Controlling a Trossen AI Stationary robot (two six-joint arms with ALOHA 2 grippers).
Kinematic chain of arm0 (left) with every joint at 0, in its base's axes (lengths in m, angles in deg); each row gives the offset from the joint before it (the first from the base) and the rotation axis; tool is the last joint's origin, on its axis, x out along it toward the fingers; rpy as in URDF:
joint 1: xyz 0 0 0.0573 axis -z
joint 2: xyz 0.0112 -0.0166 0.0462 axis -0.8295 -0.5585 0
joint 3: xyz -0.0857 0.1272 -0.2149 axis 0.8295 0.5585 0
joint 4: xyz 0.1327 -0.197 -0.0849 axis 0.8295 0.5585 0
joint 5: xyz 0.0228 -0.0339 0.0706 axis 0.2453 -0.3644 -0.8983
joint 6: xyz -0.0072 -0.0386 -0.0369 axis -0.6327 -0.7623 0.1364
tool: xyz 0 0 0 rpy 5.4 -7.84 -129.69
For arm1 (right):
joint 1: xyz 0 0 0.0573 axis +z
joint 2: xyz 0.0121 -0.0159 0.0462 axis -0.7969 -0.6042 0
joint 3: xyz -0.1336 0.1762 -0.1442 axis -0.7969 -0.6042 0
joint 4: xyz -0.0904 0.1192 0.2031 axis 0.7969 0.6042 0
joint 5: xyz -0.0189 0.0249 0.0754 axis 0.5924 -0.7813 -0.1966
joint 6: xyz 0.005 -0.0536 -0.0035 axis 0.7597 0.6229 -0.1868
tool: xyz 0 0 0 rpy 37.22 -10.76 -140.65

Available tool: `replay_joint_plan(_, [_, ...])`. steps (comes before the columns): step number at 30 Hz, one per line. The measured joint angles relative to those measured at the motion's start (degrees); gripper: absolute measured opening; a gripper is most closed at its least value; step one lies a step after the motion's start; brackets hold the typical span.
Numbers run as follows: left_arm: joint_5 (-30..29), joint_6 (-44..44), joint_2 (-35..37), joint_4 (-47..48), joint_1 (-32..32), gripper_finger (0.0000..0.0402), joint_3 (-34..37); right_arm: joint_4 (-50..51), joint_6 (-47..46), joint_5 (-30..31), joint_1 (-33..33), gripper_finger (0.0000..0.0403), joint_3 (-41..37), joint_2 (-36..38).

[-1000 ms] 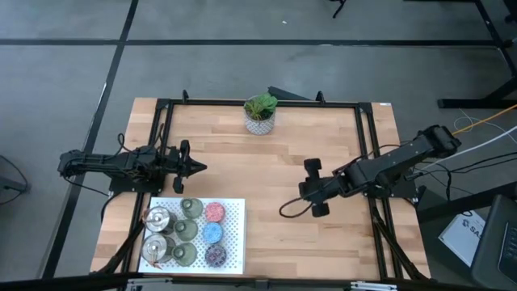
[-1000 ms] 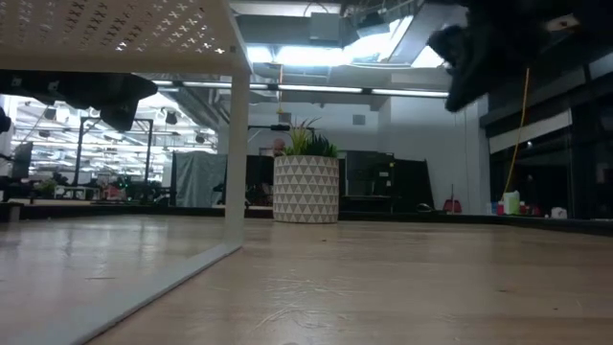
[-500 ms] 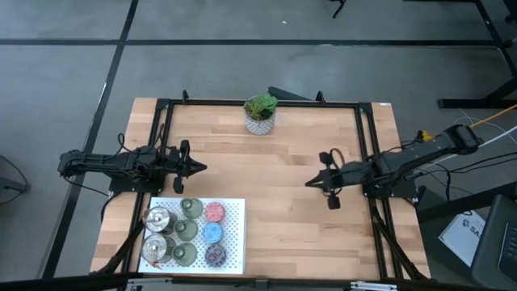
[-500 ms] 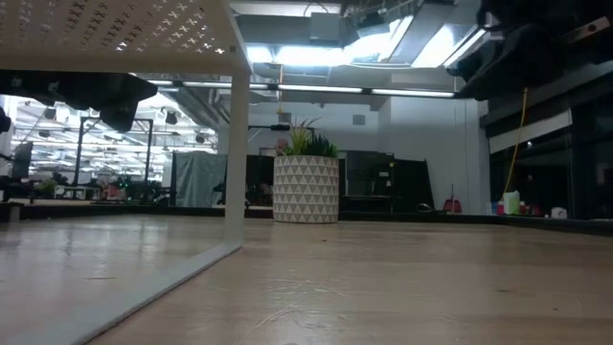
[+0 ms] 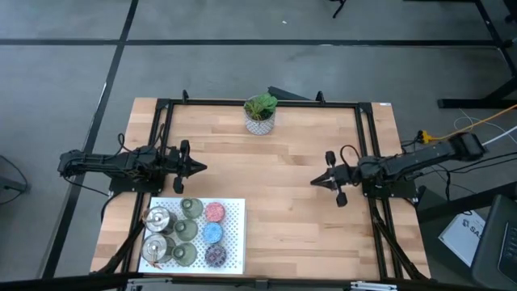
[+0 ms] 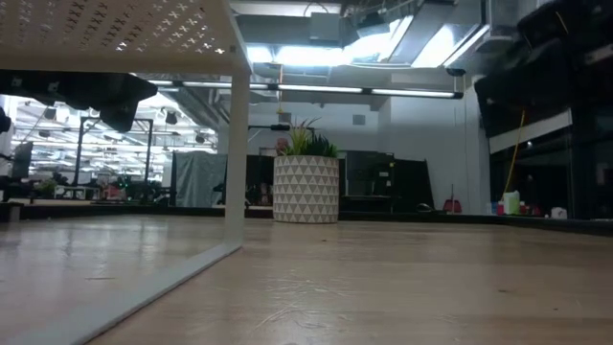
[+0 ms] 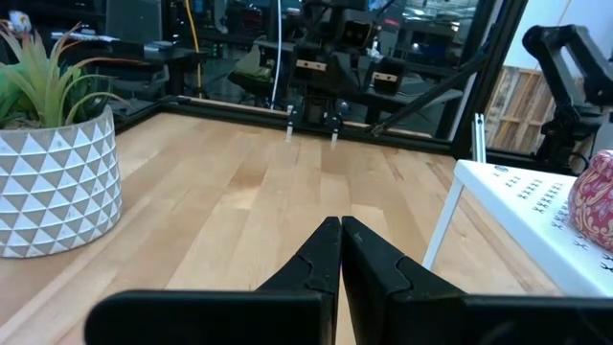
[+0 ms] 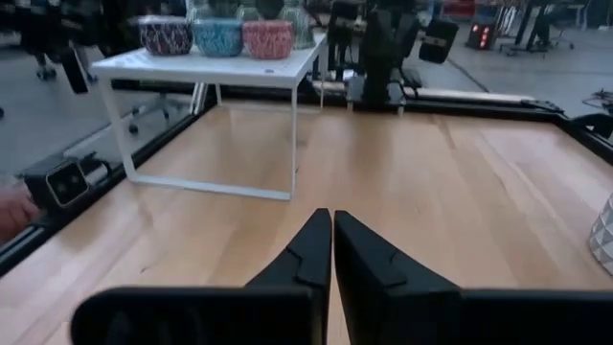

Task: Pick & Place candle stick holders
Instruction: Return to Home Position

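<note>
**Right tool**: at 3 o'clock on the table. Fingers pressed together with nothing between them, tips aimed toward 9 o'clock.

**Left tool**: at 9 o'clock. Fingers likewise closed and empty, tips aimed toward 3 o'clock, near the shelf's 12 o'clock edge.

**Candle stick holders**: eight, all on the white perforated shelf at 7 o'clock.
- Two silver in the 9 o'clock column.
- Three olive-grey in the middle column.
- Pink, blue and speckled purple in the 3 o'clock column.

**Orientation:** each holder stands upright, top facing up. They are round, so no long axis shows. The columns run 12 to 6.

**Progress:** judged complete, since no holder lies on the bare table. Only parking the arms appears left.

**Plant**: at 12 o'clock, well apart.
</note>
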Motion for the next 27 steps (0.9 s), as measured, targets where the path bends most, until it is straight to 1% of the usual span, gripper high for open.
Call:
replay_joint_plan(5, [0.0,0.0,0.0,0.0,0.0,0.0006,0.0,-8.6,-1.1,-2.5,-2.6,0.0019,-5.5,0.0])
replay_joint_plan(12, [0.0,0.0,0.0,0.0,0.0,0.0006,0.0,-8.0,-0.8,-6.3,-5.0,0.0019,-5.6,-0.1])
replay_joint_plan(19, [0.0,0.0,0.0,0.0,0.0,0.0006,0.0,-5.5,2.2,-6.5,-7.5,0.0019,-5.5,-0.1])
replay_joint_plan(27, [0.0,0.0,0.0,0.0,0.0,0.0006,0.0,-5.5,4.3,-6.9,-11.5,0.0019,-5.5,0.3])
